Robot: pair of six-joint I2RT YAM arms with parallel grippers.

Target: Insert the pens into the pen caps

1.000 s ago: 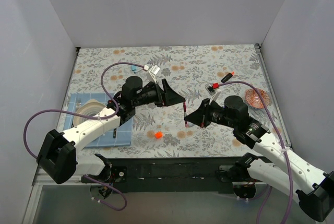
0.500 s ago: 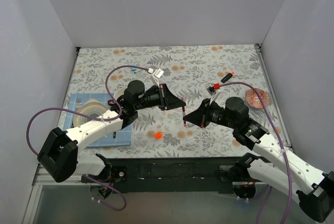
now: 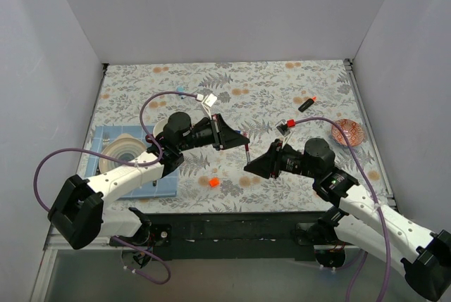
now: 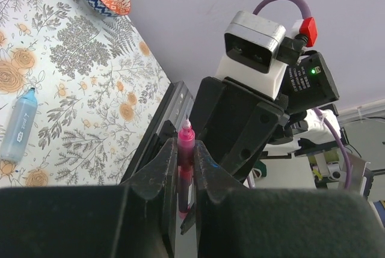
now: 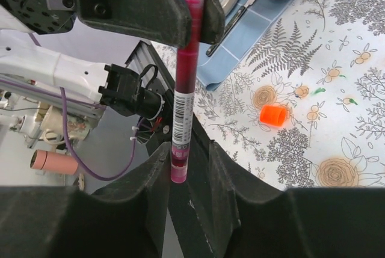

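Hanging in mid-air over the counter [image 5: 337,89], the pink pen [image 5: 185,83] has just been clamped by the left claw [image 4: 183,174], and the right claw [image 5: 183,171] has loosened, its jaws now apart around the pen's end. The handover looks nearly done. The pen's long axis runs claw to claw, nib towards the left one, with the orange cap [image 5: 274,114] below.
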